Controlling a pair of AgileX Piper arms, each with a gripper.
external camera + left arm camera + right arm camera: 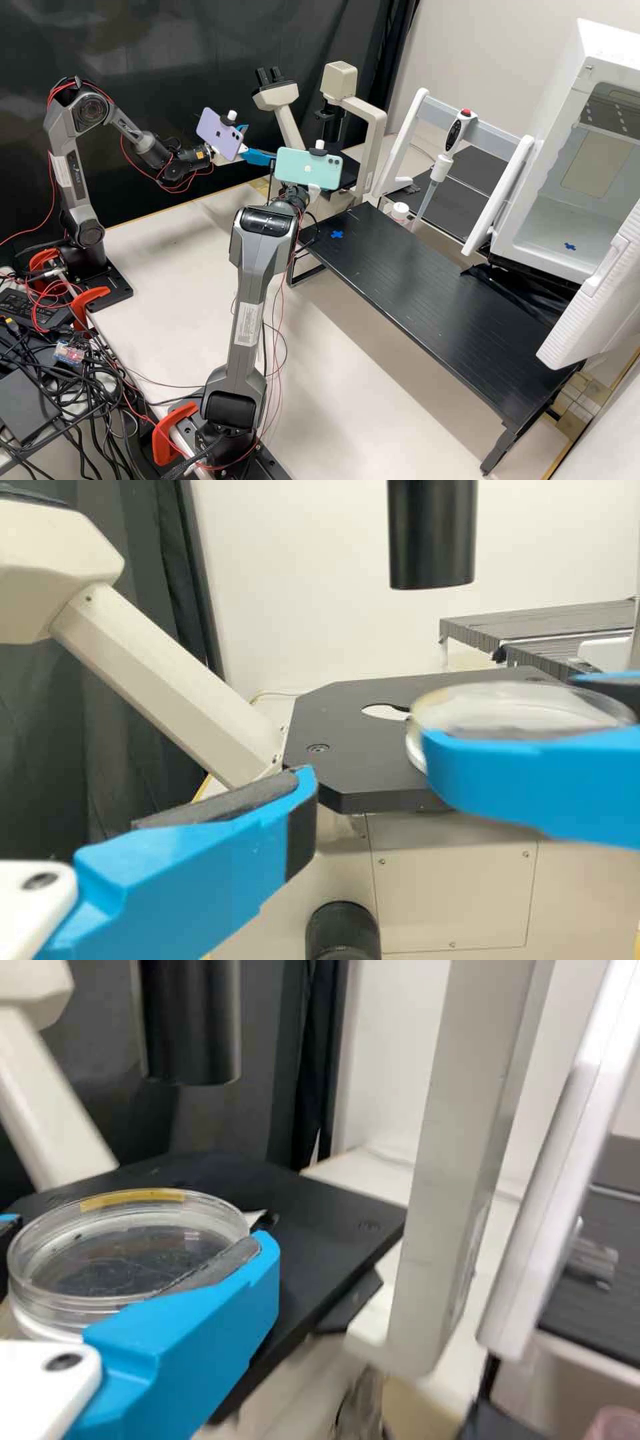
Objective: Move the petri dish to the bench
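Your right gripper (313, 191) has the petri dish (130, 1260) pinched between its two blue fingers (190, 1320), the dark pads against the dish's sides. Your left gripper (261, 143) has its fingers (200, 860) apart, nothing between them; in the left wrist view, one sits near the right gripper's finger without touching it.

You have the dish roughly level by the microscope's black stage (350, 730); you can't tell from here whether it touches the stage. A black tube (430, 530) hangs above the stage, and the pale microscope (377, 127) stands behind your two grippers in the high view.

Farther out, you have the black bench (413, 287) with a blue cross (337, 235) near one end. Behind it, a pipette (441, 167) hangs upright on a white-framed stand (400, 143), with a small white-lidded tub (399, 213) nearby. At the bench's other end you see a white cabinet (590, 30), its door (593, 300) open.
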